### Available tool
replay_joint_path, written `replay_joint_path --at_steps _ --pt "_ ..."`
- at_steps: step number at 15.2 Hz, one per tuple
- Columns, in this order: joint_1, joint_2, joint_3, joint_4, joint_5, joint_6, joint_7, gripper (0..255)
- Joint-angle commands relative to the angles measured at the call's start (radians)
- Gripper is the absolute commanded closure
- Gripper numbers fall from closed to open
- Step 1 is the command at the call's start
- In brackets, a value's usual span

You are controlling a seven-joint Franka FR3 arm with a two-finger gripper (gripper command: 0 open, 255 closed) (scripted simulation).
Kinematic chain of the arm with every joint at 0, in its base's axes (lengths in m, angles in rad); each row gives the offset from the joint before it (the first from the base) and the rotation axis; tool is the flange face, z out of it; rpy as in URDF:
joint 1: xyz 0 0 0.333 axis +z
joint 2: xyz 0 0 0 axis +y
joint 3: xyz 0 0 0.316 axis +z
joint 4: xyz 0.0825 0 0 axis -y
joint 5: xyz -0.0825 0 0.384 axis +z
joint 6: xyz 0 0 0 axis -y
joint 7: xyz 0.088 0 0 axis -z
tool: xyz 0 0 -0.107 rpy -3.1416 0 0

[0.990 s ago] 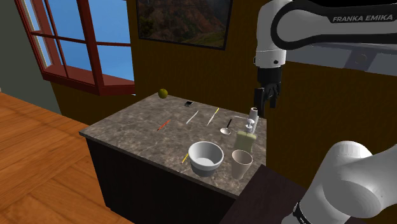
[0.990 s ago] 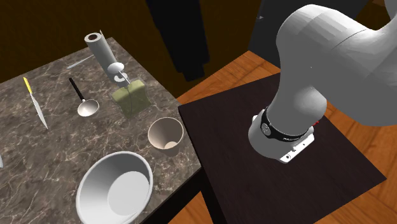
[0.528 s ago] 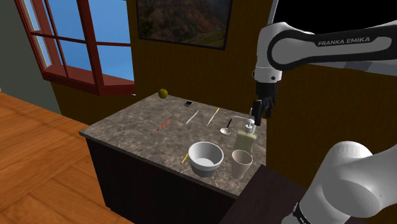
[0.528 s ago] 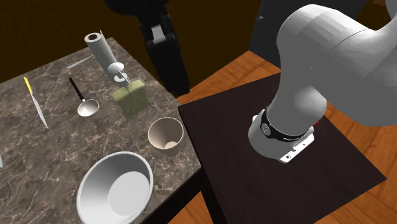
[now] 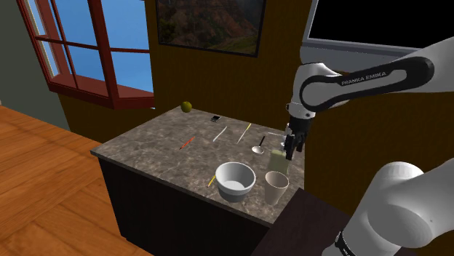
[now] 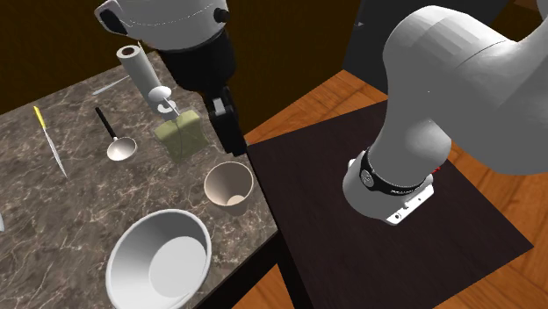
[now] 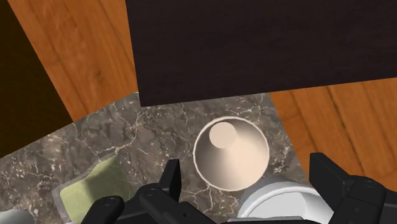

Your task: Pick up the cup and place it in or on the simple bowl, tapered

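Note:
A beige cup [image 5: 276, 187] stands upright and empty near the counter's corner by the stand, also seen as cup [image 6: 229, 185] and cup [image 7: 230, 154]. Beside it sits the white tapered bowl [image 5: 235, 180], bowl [image 6: 158, 259], whose rim [image 7: 280, 202] shows at the gripper's base. My black gripper [image 5: 291, 145] hangs over the counter above the cup, gripper [image 6: 232, 136]. In the wrist view the gripper [image 7: 245, 167] is open, its fingers [image 7: 170, 178] wide apart on either side of the cup's mouth, with nothing held.
A green soap dispenser [image 6: 178, 132] stands just behind the cup, with a paper roll [image 6: 134, 63], a ladle [image 6: 118, 145] and a knife [image 6: 48, 140] further back. The dark stand [image 6: 378, 228] adjoins the marble counter [image 5: 153, 149]. A green fruit [image 5: 186, 106] lies at the far edge.
The arm has swung down over the last second, bringing the gripper from high above the counter to just over the dispenser and cup. The fingers stayed open; cup and bowl have not moved.

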Motion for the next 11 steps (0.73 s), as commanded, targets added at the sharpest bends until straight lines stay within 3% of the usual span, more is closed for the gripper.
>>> replay_joint_path --at_steps 1,6,11 --pt "0.001 0.056 -0.044 -0.022 -0.002 0.094 -0.041 0" --pt "0.03 0.239 -0.163 -0.052 0.034 0.331 -0.167 0" --pt "0.112 0.451 -0.277 -0.036 0.184 0.53 -0.353 0"
